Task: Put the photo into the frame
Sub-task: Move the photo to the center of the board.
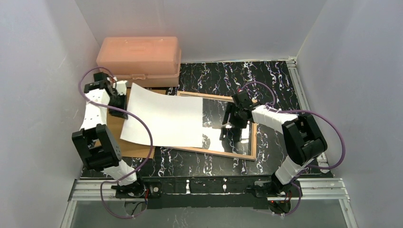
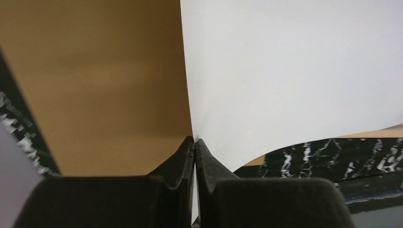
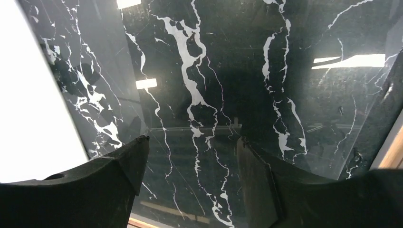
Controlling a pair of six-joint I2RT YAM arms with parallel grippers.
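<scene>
Partway: the photo [image 1: 164, 118], white back up and bowed, lies over the left part of the frame [image 1: 253, 140] but is not yet seated flat, its left edge pinched in the closed left gripper [image 2: 195, 140], while the right gripper [image 3: 190, 142] hovers wide-spread and empty above the pane [image 3: 266, 95].

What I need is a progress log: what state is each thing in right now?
frame: lying flat, partly covered.
photo: white back up, bowed, left edge pinched, right part over the frame.
backing board: loose, flat under the photo.
pink plastic box: lid closed.
left gripper: shut on the photo.
right gripper: open above the frame's pane, empty.
</scene>
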